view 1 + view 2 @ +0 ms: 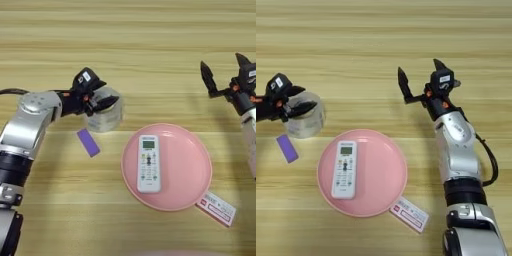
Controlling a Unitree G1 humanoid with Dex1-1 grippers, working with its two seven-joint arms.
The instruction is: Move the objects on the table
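Wooden table (150, 30); pink plate (195, 165) holds remote (149, 163). Left gripper (100, 100) at tape roll (107, 117), unclear if wall pinched yet; right gripper (418, 75) fingers apart, empty.

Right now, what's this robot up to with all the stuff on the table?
The robot's left gripper is at the clear tape roll, with one finger over its rim; whether it has pinched the wall yet is hard to tell. A small purple block lies flat on the table just beside the roll. The right gripper hovers open over bare wood, holding nothing. A white remote rests in a pink plate, and a red-and-white card lies by the plate's edge.
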